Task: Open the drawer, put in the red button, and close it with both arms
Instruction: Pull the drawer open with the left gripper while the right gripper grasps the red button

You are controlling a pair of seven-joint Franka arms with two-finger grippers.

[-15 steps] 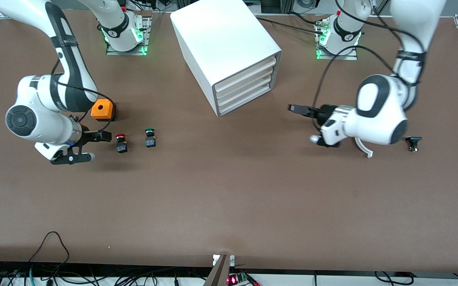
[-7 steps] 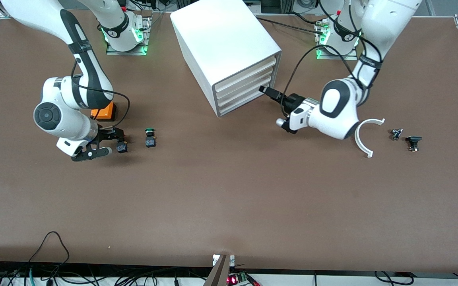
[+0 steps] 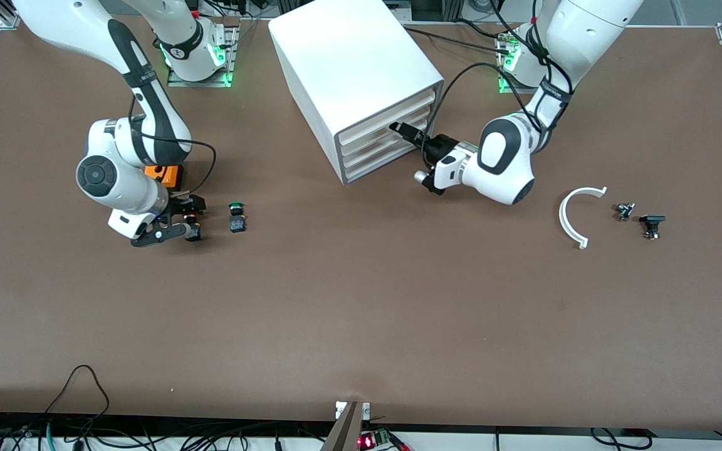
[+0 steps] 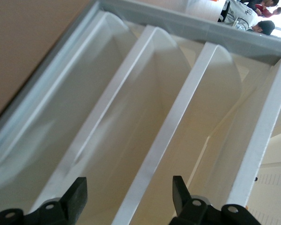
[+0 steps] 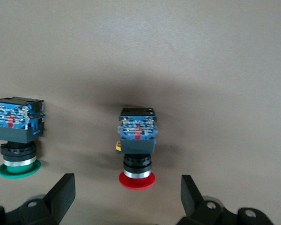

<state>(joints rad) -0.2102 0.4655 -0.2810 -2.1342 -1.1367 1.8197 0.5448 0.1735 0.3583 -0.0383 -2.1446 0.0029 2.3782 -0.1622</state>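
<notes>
Glossy white plastic arms (image 3: 505, 156) work above a matt brown tabletop (image 3: 361, 313); the smooth white drawer cabinet (image 3: 348, 69) looks plastic, the red button (image 5: 136, 180) cap shiny.

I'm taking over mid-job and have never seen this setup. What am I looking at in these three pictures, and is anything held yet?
Two white robot arms work at a brown table. The wide picture looks down from across the table; the other two come from cameras on each arm's wrist.

The left gripper is at the front of the white drawer cabinet, fingers open; its wrist picture shows the drawer fronts close up, all shut.

The right gripper is coming down above the red button, fingers open, nothing held. The green button lies beside it, with the orange box farther from the front camera.

Toward the left arm's end lie a white curved piece and two small dark parts.
</notes>
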